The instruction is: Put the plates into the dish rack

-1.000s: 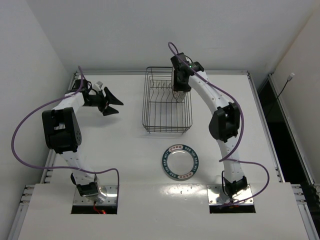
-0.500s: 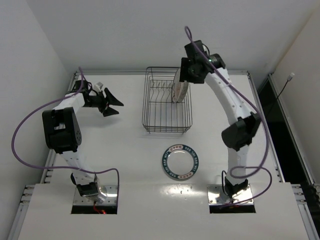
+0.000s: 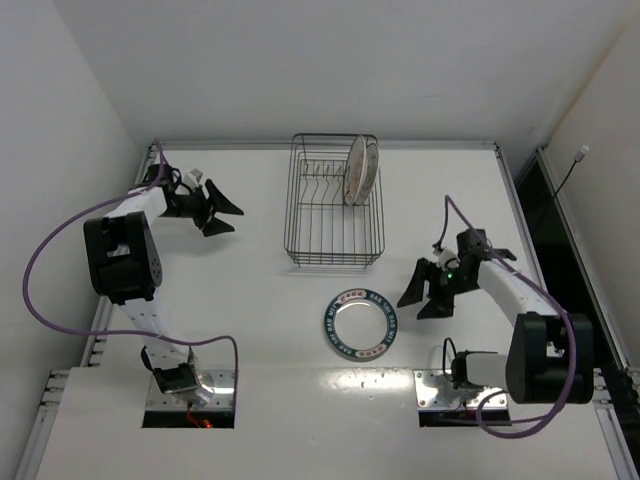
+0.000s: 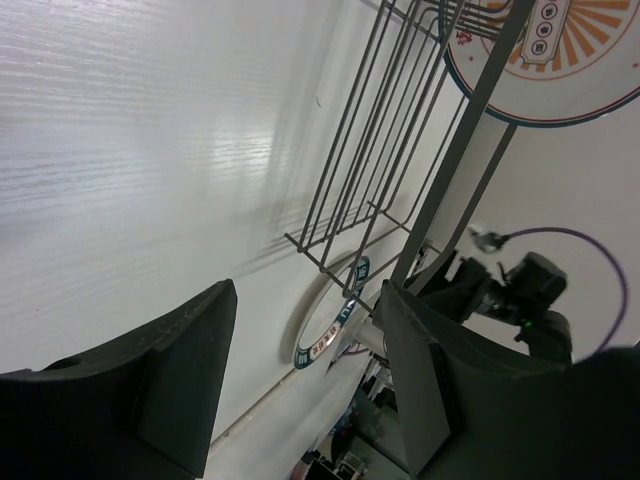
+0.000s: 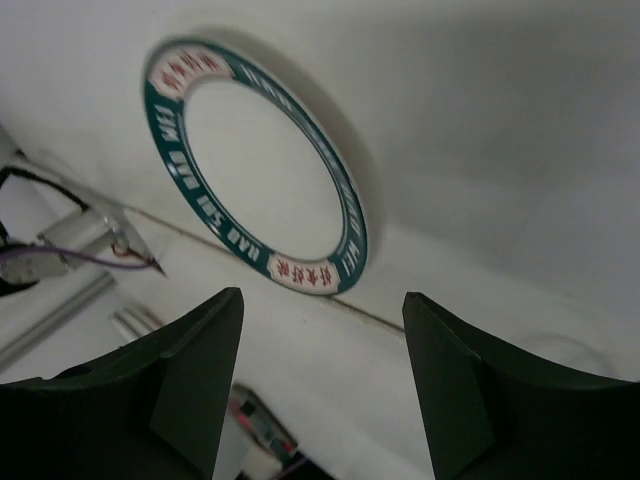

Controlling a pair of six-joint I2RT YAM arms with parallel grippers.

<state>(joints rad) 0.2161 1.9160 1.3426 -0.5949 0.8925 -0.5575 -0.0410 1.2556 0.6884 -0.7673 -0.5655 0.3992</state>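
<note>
Lying flat, lettered-rim plate (image 3: 362,322), just beside the spread right hand (image 3: 418,303)

The rectangular dark metal wire dish rack (image 3: 325,220) stands at the middle of the table's far edge, its long axis running far to near. In its far right corner two round plates stand on edge, tilted and close together: the orange sunburst plate (image 4: 560,60) and a white plate (image 3: 370,167). The round plate with a dark blue-green lettered rim (image 3: 362,322) lies flat between the rack and the near edge.
</note>
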